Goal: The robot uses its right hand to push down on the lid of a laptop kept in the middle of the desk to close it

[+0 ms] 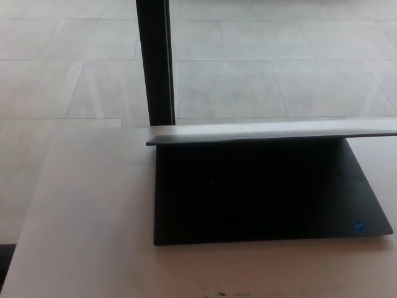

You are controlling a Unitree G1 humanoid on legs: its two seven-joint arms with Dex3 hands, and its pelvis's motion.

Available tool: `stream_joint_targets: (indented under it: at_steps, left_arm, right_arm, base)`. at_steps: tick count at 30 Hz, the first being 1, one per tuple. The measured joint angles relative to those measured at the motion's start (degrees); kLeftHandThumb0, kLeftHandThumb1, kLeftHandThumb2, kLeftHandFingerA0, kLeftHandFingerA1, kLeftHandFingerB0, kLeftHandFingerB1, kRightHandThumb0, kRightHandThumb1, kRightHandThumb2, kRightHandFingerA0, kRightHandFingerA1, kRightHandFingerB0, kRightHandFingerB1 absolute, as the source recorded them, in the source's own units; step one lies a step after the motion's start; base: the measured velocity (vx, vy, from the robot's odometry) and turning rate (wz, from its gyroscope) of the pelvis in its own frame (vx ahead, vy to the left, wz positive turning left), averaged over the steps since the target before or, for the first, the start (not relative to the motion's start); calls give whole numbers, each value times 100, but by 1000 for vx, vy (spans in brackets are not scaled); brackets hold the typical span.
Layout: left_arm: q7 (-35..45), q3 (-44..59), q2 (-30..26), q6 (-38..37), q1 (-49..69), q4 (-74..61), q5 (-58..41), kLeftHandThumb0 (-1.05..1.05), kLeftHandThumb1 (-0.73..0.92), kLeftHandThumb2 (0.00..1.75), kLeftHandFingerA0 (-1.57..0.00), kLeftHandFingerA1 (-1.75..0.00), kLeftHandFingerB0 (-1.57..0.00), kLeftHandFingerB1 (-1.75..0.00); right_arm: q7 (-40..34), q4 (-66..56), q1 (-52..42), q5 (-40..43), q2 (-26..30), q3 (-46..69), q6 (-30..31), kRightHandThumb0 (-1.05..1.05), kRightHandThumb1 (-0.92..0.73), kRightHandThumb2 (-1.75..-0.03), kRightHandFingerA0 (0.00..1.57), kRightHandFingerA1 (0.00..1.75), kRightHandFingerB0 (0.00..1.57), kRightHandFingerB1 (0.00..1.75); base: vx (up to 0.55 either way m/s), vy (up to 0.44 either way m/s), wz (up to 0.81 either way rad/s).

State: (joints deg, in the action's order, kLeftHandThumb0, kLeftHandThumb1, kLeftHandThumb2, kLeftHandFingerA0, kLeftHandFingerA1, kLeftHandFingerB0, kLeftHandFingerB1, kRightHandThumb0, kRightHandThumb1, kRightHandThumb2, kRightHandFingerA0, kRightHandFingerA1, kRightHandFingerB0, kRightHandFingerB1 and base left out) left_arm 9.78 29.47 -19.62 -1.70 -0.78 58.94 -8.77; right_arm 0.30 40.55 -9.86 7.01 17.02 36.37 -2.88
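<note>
A floor [74, 56] of large pale tiles fills the far half of the view, with thin grout lines running across it. In front of it lies a light desk [87, 217], its left edge slanting in from the lower left corner, and its top is bare on that side. Just left of centre a black post [155, 62] stands upright behind the desk, rising out of the top of the view. To the right of that sits the laptop [260, 198], a little right of the desk's middle and reaching almost to the right edge of the view. Its lid [273, 131] is partly lowered, showing as a thin pale slab tilted over the base with the front edge toward me, so the keyboard beneath is in deep shadow and I cannot make out the keys. At the base's near right corner is a small blue sticker [358, 226]. Neither robot hand shows anywhere, so their fingers are out of sight.
</note>
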Motion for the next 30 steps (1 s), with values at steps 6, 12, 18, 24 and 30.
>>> stream_joint_targets:
  at_steps: [6,12,18,24,30]
  left_arm:
    - [111,574,-81,0,-185,117,-282,-105,78,88,-18,-105,-9,-162]
    - [223,1145,-86,1,-318,287,-599,-105,81,88,-18,-104,-8,-161]
    - [338,1622,-147,2,-395,473,-915,-105,77,88,-13,-100,-7,-162]
    - [457,1848,-238,3,-426,642,-1130,-105,76,84,-12,-102,-10,-159]
    - [527,1893,-259,2,-432,717,-1240,-105,78,81,-11,-102,-10,-159]
  right_arm:
    - [-27,-211,202,402,26,832,37,-105,-92,-64,35,164,8,119]
    - [-197,-434,801,905,478,1819,230,-105,-92,-70,25,131,9,100]
    - [-317,-1123,1829,1265,1337,2174,485,-102,-89,-65,52,90,32,71]
    - [-172,-2321,2651,1386,1764,1426,701,-95,-91,-67,43,58,36,43]
    - [-41,-3207,3155,1309,1782,336,877,-91,-92,-77,35,45,23,30]
  base:
    - [0,0,0]
    - [0,0,0]
    - [0,0,0]
    - [0,0,0]
    - [0,0,0]
